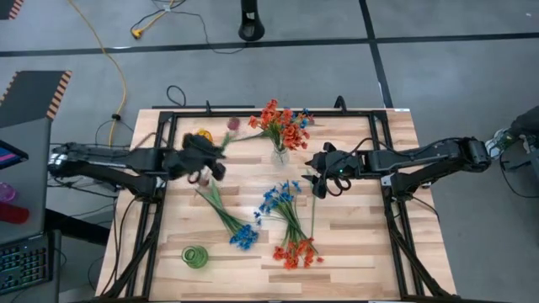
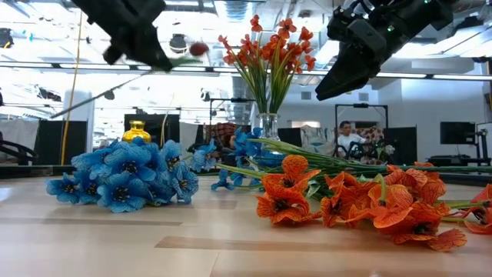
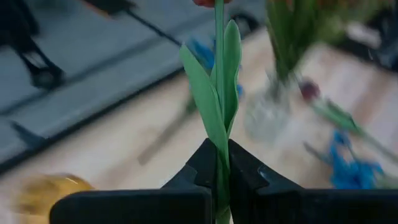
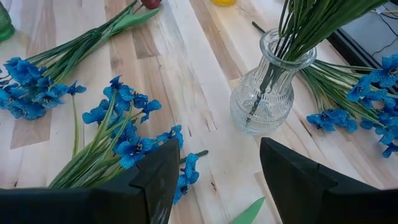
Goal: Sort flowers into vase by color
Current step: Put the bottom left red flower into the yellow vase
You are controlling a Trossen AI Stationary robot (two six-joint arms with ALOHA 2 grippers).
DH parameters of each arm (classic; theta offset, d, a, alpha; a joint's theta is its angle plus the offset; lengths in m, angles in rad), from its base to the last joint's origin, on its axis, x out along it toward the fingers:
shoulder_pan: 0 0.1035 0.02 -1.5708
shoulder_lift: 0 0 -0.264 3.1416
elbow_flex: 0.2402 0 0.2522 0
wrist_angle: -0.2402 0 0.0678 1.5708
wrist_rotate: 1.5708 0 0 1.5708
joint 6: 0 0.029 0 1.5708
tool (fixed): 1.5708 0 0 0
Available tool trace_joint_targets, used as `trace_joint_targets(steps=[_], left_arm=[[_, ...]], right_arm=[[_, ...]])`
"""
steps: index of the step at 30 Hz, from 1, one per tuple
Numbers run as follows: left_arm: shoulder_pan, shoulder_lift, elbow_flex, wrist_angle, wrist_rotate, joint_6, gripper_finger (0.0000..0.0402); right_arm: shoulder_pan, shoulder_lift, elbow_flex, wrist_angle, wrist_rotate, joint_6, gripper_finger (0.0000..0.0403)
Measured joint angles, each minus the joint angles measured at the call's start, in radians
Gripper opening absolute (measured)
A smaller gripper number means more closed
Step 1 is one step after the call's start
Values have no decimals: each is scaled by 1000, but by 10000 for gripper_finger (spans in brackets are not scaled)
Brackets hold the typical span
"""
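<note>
Our left gripper [image 3: 221, 186] was clamped on the thin green stem of a maroon tulip [image 1: 233, 124], holding it raised above the table's left half, the bud pointing toward the table's back edge, left of the clear glass vase [image 4: 264, 93]. That vase stood near the middle of the wooden table [image 1: 362, 252] with orange-red flowers [image 1: 282, 124] upright in it. We kept our right gripper [image 4: 214, 180] just beside the vase on its right, fingers spread apart and holding nothing. On the boards nearer the front edge we saw blue sprigs [image 1: 244, 237] lying loose, another blue cluster [image 1: 278, 198] beside them, and an orange-red bunch [image 1: 296, 252] lying flat. A small green vase [image 1: 194, 257] stood near the front left, and a yellow vase [image 1: 203, 135] sat beside our left gripper.
</note>
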Motion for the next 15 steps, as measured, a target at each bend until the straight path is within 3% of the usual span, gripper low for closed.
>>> trace_joint_targets(steps=[7, 11, 15], left_arm=[[65, -124, 1, 94, -143, 163, 3], [128, -134, -24, 215, -144, 286, 3], [205, -134, -67, 381, -77, 432, 2]], right_arm=[[0, 0, 0, 1, 0, -1, 250], [0, 0, 0, 4, 0, -1, 250], [0, 0, 0, 4, 0, -1, 250]])
